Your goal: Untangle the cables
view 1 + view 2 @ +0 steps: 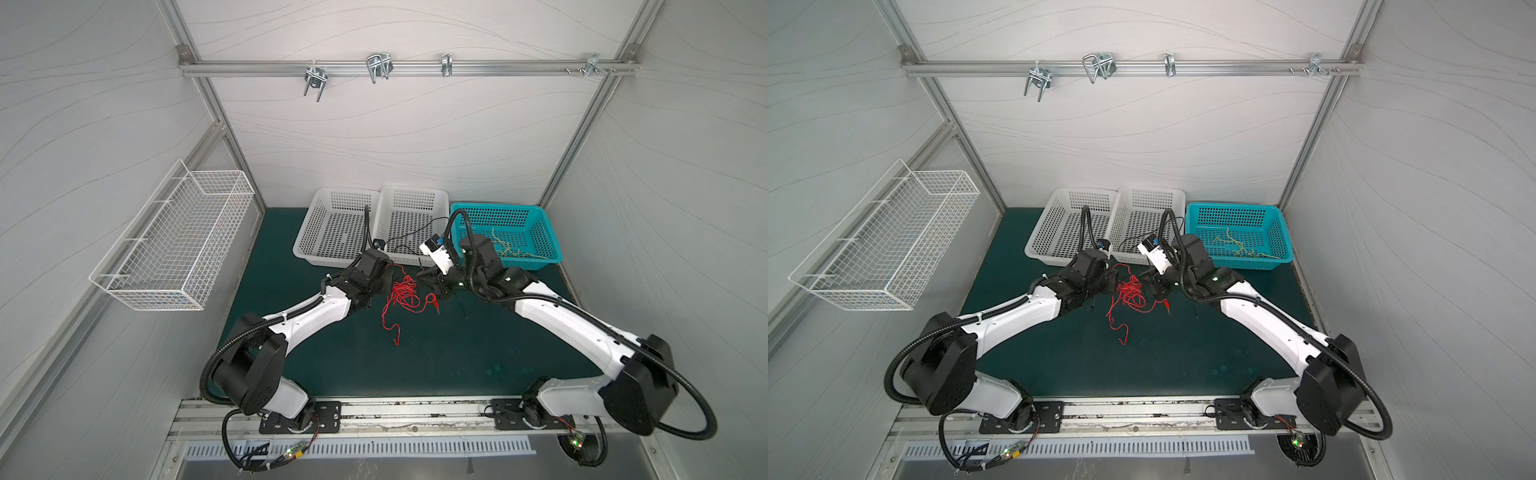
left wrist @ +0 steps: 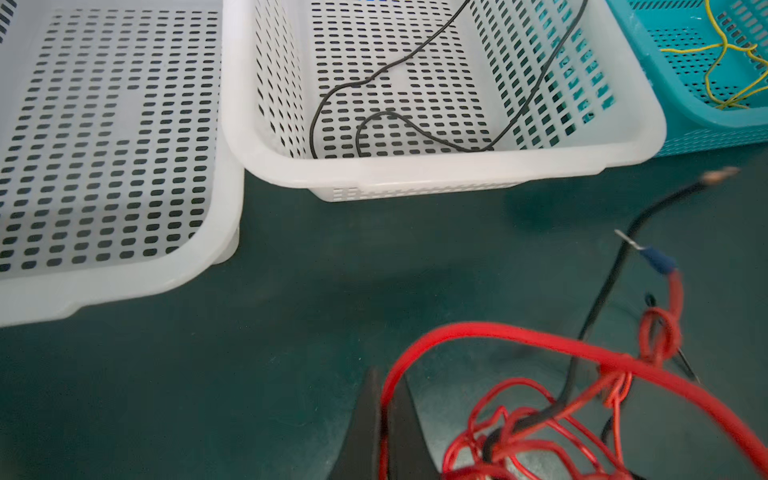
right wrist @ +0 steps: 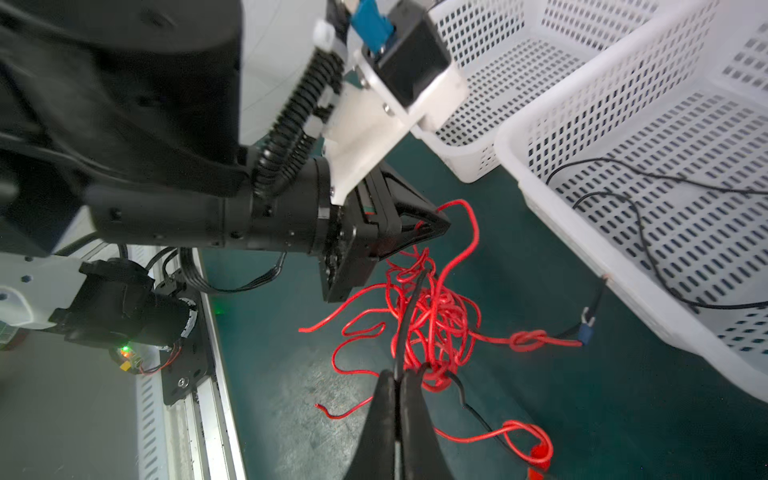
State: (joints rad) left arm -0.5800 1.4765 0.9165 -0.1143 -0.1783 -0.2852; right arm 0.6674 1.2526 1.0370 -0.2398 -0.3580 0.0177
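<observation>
Two grippers meet over the tangle of cables (image 1: 402, 291) on the green mat (image 1: 332, 353) in both top views, just in front of the white baskets (image 1: 409, 220); a yellowish wire (image 1: 509, 247) lies in the teal basket (image 1: 544, 224). The left wrist view shows the left gripper (image 2: 384, 415) clenched on a red strand (image 2: 519, 332), with a black wire (image 2: 415, 62) draped in the middle basket. The right wrist view shows the right gripper (image 3: 400, 376) clamped on a black strand (image 3: 409, 307) running through the red knot. The wires appear light, limp and springy; grip a single strand near the knot and pull gently, since loops are likely to tighten.
</observation>
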